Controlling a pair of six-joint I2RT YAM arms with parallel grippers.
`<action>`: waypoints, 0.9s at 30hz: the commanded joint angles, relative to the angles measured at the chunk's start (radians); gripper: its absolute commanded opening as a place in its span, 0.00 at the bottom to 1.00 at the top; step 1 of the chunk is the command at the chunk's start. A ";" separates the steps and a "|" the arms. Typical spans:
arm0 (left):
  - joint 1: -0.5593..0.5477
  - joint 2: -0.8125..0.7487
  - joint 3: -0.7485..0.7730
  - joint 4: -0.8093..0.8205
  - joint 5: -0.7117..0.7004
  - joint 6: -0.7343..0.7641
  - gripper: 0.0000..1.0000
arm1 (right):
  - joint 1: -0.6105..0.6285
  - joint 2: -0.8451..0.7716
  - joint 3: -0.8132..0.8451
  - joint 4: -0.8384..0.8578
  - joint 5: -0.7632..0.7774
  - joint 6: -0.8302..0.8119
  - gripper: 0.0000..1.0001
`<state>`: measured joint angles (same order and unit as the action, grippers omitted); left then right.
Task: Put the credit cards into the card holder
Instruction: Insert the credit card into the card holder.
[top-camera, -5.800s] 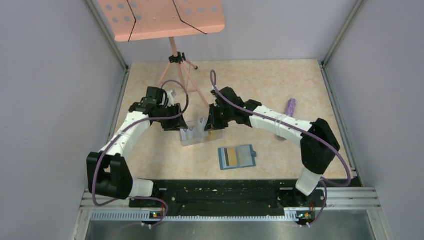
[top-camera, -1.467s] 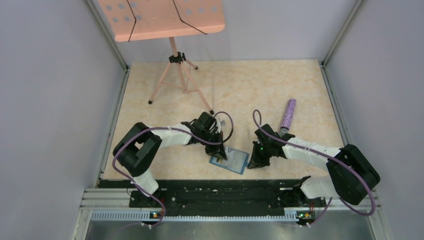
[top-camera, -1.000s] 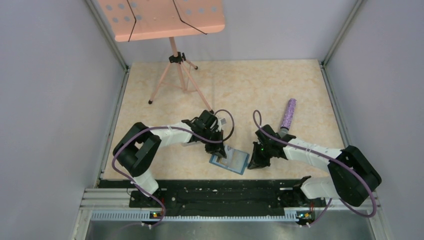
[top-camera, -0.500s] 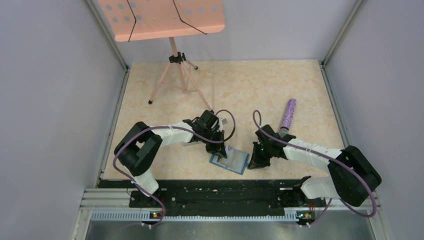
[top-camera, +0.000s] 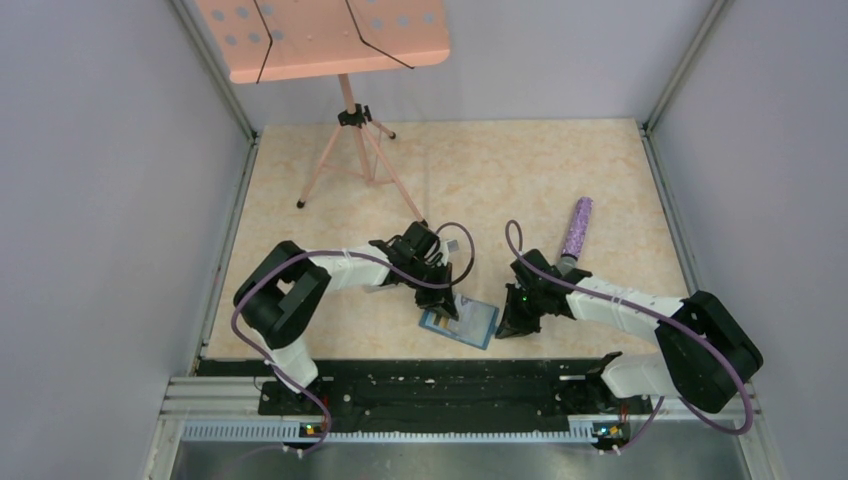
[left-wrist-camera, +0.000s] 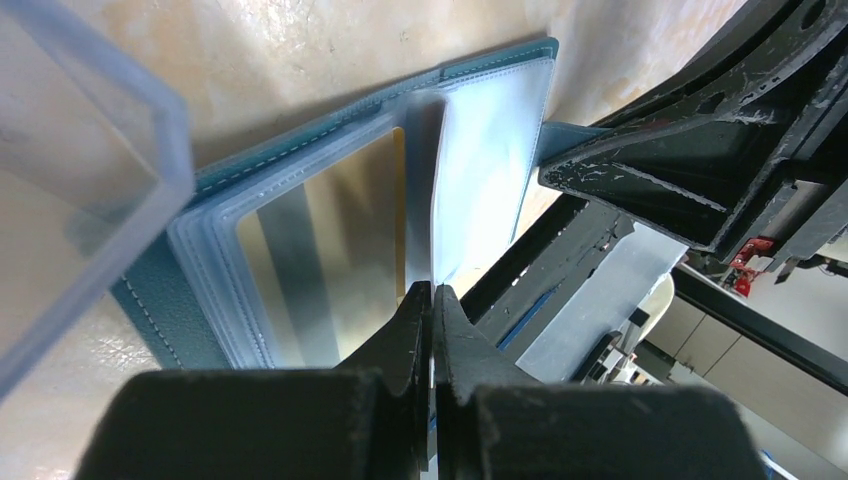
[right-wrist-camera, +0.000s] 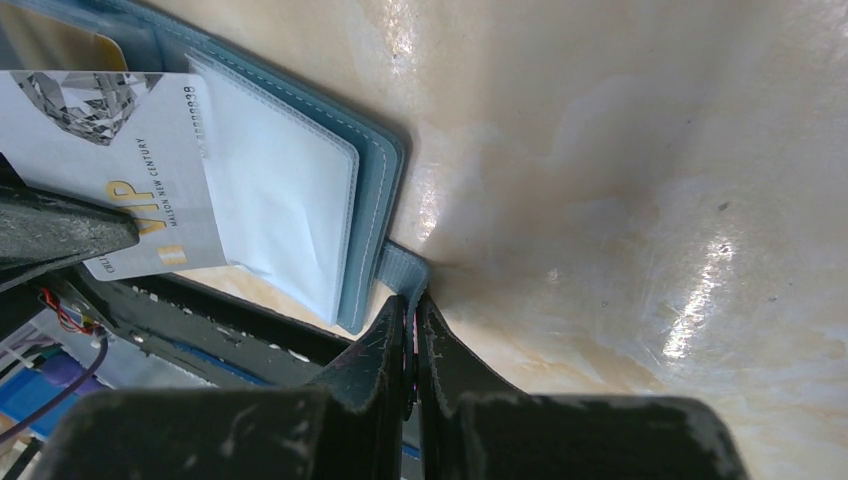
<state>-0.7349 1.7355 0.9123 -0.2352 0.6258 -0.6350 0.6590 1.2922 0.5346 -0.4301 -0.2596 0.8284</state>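
Observation:
The teal card holder (top-camera: 460, 322) lies open on the table near its front edge. A gold credit card (left-wrist-camera: 330, 240) sits in its left clear slot. My left gripper (left-wrist-camera: 432, 290) is shut on a pale grey credit card (right-wrist-camera: 120, 170) printed "VIP". The card is edge-on to the left wrist camera, and its far edge meets the holder's light blue right slot (right-wrist-camera: 285, 210). My right gripper (right-wrist-camera: 411, 297) is shut on the holder's small closing tab (right-wrist-camera: 405, 272) at the right side, low against the table.
The corner of a clear plastic box (left-wrist-camera: 80, 150) stands just left of the holder, beside my left gripper. A purple tube (top-camera: 577, 227) lies at the right. A pink tripod stand (top-camera: 345, 130) is at the back left. The black base rail (top-camera: 440, 385) runs just in front of the holder's near edge.
The left arm has moved well to the right, forward and down, with the pale card now in its grip over the holder. The right arm has moved the same way, and the holder has turned slightly.

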 joint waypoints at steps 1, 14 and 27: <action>-0.009 0.021 -0.018 0.026 0.022 -0.008 0.00 | 0.012 0.012 0.009 0.012 0.002 -0.022 0.00; -0.008 0.001 -0.006 -0.056 0.002 0.036 0.00 | 0.011 0.018 0.013 0.011 0.005 -0.028 0.00; -0.009 0.045 0.007 -0.031 0.091 0.034 0.00 | 0.011 0.031 0.021 0.014 0.008 -0.032 0.00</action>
<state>-0.7345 1.7515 0.9092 -0.2470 0.6670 -0.6239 0.6590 1.3025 0.5388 -0.4290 -0.2710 0.8124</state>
